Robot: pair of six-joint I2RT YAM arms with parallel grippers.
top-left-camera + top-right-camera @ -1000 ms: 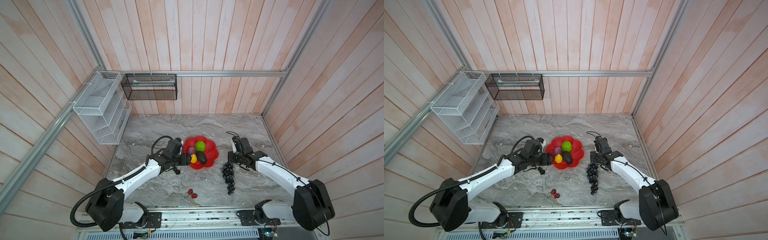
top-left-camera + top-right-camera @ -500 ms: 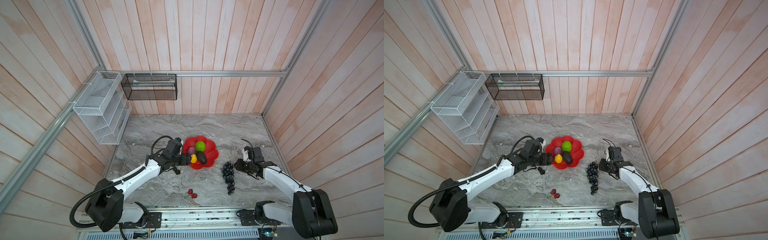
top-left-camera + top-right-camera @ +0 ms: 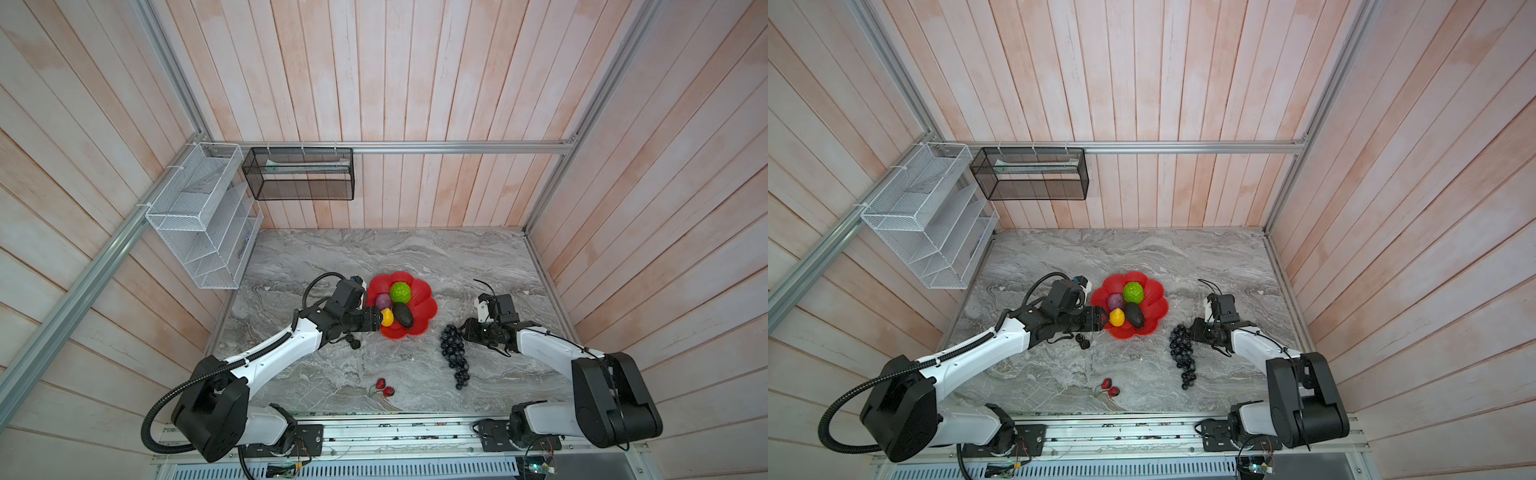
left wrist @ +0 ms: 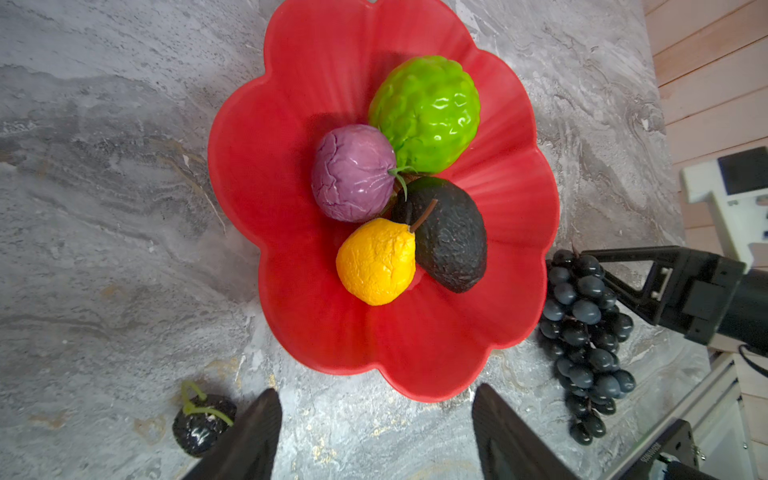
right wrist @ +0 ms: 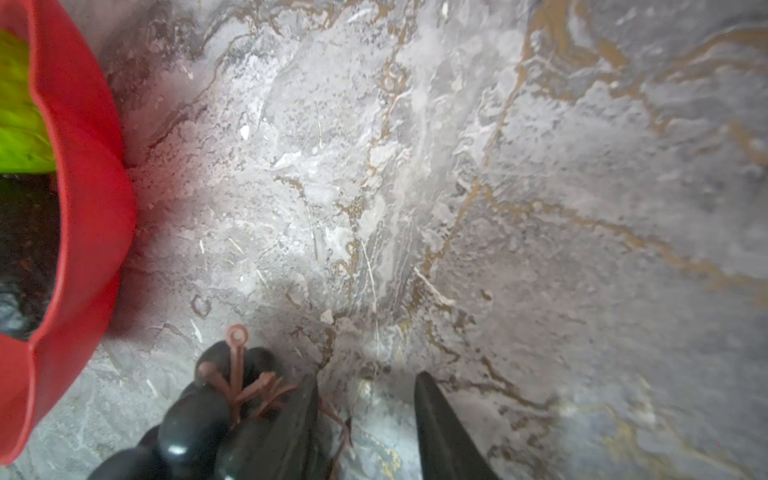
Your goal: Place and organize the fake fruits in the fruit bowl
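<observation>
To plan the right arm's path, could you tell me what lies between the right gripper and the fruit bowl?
The stem end of the dark grape bunch lies between the right gripper and the fruit bowl, shown in both wrist views.

Tabletop (image 3: pixel 374 253): grey marble pattern, pale streaks, brownish veins visible up close in the wrist views.
Walls (image 3: pixel 374 75): pale pinkish wooden planks on three sides, rising from the tabletop's edges.
Frame rail (image 3: pixel 457 146): silver aluminium bar across the back wall, meeting slanted bars at both corners.
White wire organizer (image 3: pixel 199 216): mesh, stepped tiers, tied to the slanted bar on the left wall, above the tabletop's left edge.
Black mesh basket (image 3: pixel 299 174): rectangular, hung from the frame rail, just beside the white wire organizer; something pale and flat inside, too small to identify.
Front rail (image 3: pixel 395 432): metal track along the near edge, loose wires around it.
</observation>
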